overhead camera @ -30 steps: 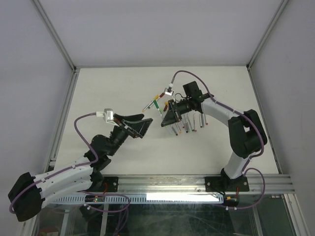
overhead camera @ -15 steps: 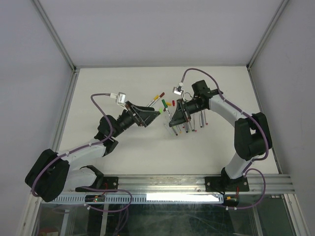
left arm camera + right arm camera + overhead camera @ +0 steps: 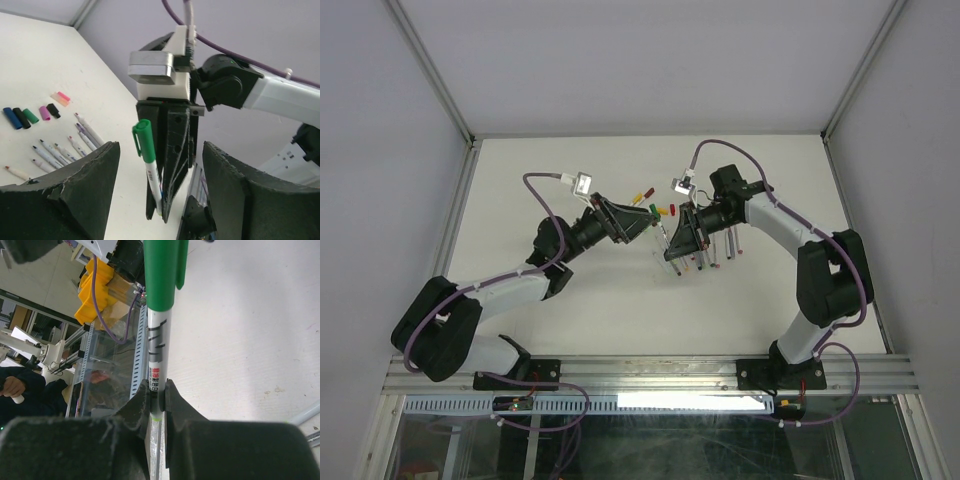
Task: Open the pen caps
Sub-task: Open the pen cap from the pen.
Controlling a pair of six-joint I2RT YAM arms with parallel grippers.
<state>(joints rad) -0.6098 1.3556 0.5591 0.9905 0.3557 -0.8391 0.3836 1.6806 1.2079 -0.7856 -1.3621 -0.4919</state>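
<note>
Presently, uncapping: left gripper [image 3: 634, 222] should centre on the green cap [image 3: 142, 136], pinch it squarely and pull straight along the barrel; its fingers partly spread, flanking that cap, not touching; right gripper [image 3: 157, 391] pressed tight on the white barrel of the green pen [image 3: 157, 347], cap end raised mid-air.

White table [image 3: 620, 310] between pale grey walls [image 3: 380, 150]

Inside the spread left end effector [image 3: 161, 150] the green-capped pen [image 3: 149, 167] stands with room either side; right end effector [image 3: 159, 212] blocks behind, loose pens [image 3: 60, 150] apparently litter the worktop [image 3: 40, 60] beyond.
</note>
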